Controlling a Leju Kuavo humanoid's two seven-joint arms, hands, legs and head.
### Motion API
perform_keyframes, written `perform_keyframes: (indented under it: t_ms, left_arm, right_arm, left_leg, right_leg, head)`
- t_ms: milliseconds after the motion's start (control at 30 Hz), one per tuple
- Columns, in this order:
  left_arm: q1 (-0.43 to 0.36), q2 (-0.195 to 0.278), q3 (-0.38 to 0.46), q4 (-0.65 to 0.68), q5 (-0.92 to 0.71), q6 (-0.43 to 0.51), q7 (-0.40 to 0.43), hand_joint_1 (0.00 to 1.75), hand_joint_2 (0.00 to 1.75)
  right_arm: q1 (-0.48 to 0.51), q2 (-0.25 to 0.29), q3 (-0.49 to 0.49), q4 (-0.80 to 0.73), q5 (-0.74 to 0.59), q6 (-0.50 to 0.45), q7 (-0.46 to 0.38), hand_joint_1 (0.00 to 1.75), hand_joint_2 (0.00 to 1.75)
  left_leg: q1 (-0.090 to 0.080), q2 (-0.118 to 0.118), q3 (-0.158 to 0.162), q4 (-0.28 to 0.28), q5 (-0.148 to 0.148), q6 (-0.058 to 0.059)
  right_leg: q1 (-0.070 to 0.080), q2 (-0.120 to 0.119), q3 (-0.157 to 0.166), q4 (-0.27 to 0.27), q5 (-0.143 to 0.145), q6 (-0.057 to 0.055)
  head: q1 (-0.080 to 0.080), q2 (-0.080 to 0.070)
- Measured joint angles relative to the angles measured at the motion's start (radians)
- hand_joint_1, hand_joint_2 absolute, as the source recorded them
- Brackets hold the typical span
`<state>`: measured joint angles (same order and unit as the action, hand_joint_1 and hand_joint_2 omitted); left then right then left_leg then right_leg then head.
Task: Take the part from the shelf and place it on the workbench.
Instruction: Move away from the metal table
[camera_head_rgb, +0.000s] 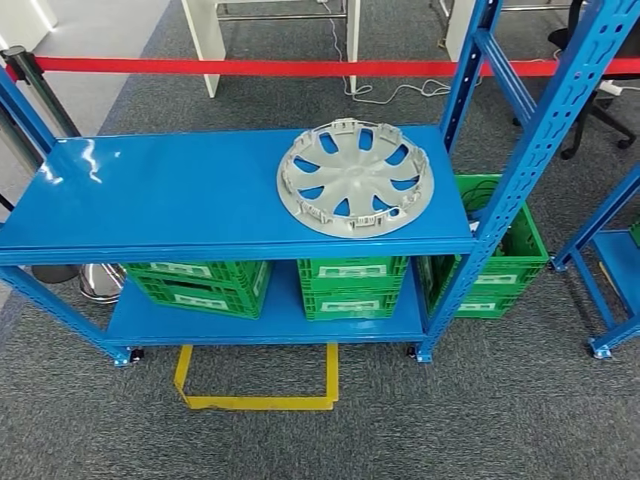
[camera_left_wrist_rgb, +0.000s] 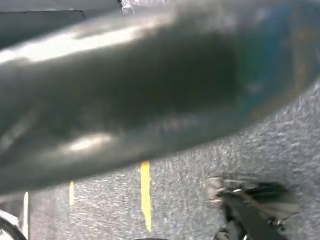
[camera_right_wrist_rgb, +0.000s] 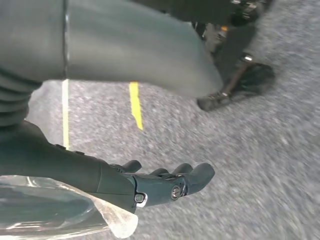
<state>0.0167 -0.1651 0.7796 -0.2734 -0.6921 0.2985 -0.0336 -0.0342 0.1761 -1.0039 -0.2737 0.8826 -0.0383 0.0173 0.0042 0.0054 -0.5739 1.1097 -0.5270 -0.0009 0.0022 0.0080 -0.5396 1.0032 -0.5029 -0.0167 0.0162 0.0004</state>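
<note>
My hands hang low over carpet; the part is on the shelf.

My right hand holds nothing, its dark fingers stretched out nearly straight above grey carpet with yellow tape lines. My left hand is too blurred to judge. In the head view, the round silver-grey plastic wheel cover lies flat, right of centre, on the blue metal shelf. Green plastic crates sit on the level beneath.
</note>
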Motion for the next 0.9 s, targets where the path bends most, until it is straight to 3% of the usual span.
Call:
perform_keyframes:
  t_ms: [67,200,267,333,367,400,433,500,567,667,733,833,867,900]
  left_arm:
    - [0.012,0.007,-0.033,0.000,0.032,-0.013,0.000,0.00,1.75]
    - [0.032,0.020,-0.104,0.000,0.097,-0.041,0.001,0.00,1.75]
    - [0.033,0.028,-0.139,-0.001,0.128,-0.054,0.002,0.00,1.75]
    - [0.032,0.037,-0.173,-0.008,0.160,-0.068,0.002,0.00,1.75]
    - [0.031,0.040,-0.190,-0.013,0.175,-0.075,0.003,0.00,1.75]
    - [0.029,0.043,-0.207,-0.020,0.189,-0.081,0.003,0.00,1.75]
    - [0.026,0.046,-0.223,-0.028,0.204,-0.087,0.003,0.00,1.75]
    - [0.018,0.052,-0.255,-0.048,0.232,-0.100,0.005,0.00,1.75]
    - [0.012,0.060,-0.286,-0.065,0.261,-0.112,0.007,0.00,1.75]
    - [0.011,0.073,-0.334,-0.082,0.307,-0.130,0.012,0.00,1.75]
    - [0.018,0.079,-0.367,-0.087,0.338,-0.144,0.015,0.00,1.75]
    - [0.046,0.086,-0.414,-0.086,0.382,-0.163,0.017,0.00,1.75]
    - [0.059,0.088,-0.428,-0.084,0.397,-0.169,0.018,0.00,1.75]
    - [0.074,0.091,-0.443,-0.079,0.412,-0.176,0.018,0.00,1.75]
  right_arm:
    - [-0.001,-0.007,0.044,-0.015,-0.041,0.001,-0.001,0.00,0.00]
    - [0.009,-0.024,0.136,-0.035,-0.124,0.003,-0.002,0.00,0.00]
    - [0.020,-0.033,0.180,-0.039,-0.164,0.006,-0.003,0.00,0.00]
    - [0.036,-0.038,0.223,-0.039,-0.205,0.008,-0.003,0.00,0.00]
    - [0.047,-0.041,0.244,-0.038,-0.224,0.010,-0.003,0.00,0.00]
    - [0.059,-0.043,0.265,-0.037,-0.243,0.011,-0.003,0.00,0.00]
    - [0.071,-0.047,0.285,-0.035,-0.262,0.012,-0.003,0.00,0.00]
    - [0.092,-0.054,0.325,-0.031,-0.299,0.014,-0.003,0.00,0.00]
    - [0.106,-0.059,0.365,-0.026,-0.335,0.016,-0.004,0.00,0.00]
    - [0.126,-0.067,0.430,-0.024,-0.394,0.018,-0.005,0.00,0.00]
    - [0.133,-0.075,0.472,-0.026,-0.433,0.018,-0.006,0.00,0.00]
    - [0.127,-0.085,0.534,-0.043,-0.489,0.018,-0.008,0.00,0.00]
    - [0.123,-0.089,0.554,-0.053,-0.507,0.019,-0.009,0.00,0.00]
    - [0.118,-0.091,0.575,-0.066,-0.525,0.020,-0.009,0.00,0.00]
  left_leg:
    - [-0.006,-0.003,0.039,-0.093,0.029,0.009]
    - [-0.005,0.000,0.044,-0.118,0.038,0.023]
    - [-0.001,0.003,0.043,-0.126,0.044,0.031]
    - [-0.001,0.005,0.040,-0.126,0.044,0.033]
    - [-0.002,0.007,0.040,-0.125,0.044,0.033]
    - [-0.001,0.008,0.040,-0.125,0.044,0.033]
    - [-0.001,0.008,0.041,-0.124,0.043,0.032]
    - [0.000,0.007,0.043,-0.120,0.040,0.025]
    - [-0.003,0.008,0.042,-0.115,0.036,0.013]
    - [-0.003,0.009,0.042,-0.112,0.035,-0.002]
    - [-0.001,0.007,0.031,-0.079,0.009,-0.011]
    - [0.001,0.003,-0.047,0.107,-0.091,-0.021]
    - [0.001,0.003,-0.071,0.161,-0.109,-0.022]
    - [0.001,0.002,-0.081,0.184,-0.108,-0.021]
  right_leg:
    - [0.002,0.001,-0.003,0.001,-0.001,0.006]
    - [-0.001,0.001,-0.014,0.012,-0.010,0.027]
    - [-0.004,0.000,-0.053,0.091,-0.061,0.036]
    - [-0.007,-0.001,-0.116,0.226,-0.124,0.043]
    - [-0.009,-0.001,-0.137,0.272,-0.136,0.047]
    - [-0.010,-0.002,-0.140,0.280,-0.129,0.049]
    - [-0.013,-0.003,-0.122,0.246,-0.102,0.051]
    - [-0.016,-0.008,-0.049,0.105,-0.038,0.053]
    - [-0.015,-0.009,0.001,0.012,-0.013,0.045]
    - [-0.013,-0.007,0.009,0.001,-0.013,0.026]
    - [-0.015,-0.009,0.010,-0.002,-0.010,0.015]
    - [-0.014,-0.010,0.010,-0.003,-0.010,0.003]
    - [-0.013,-0.010,0.010,-0.003,-0.010,0.002]
    - [-0.012,-0.010,0.010,-0.003,-0.010,0.002]
  head:
    - [0.001,0.000]
    - [0.002,0.000]
    - [0.005,0.000]
    - [0.007,0.000]
    - [0.006,0.000]
    - [0.006,0.000]
    - [0.007,0.000]
    - [0.007,0.000]
    - [0.006,0.000]
    - [0.004,0.000]
    - [0.003,0.000]
    - [-0.001,0.000]
    - [-0.001,0.000]
    - [-0.001,0.000]
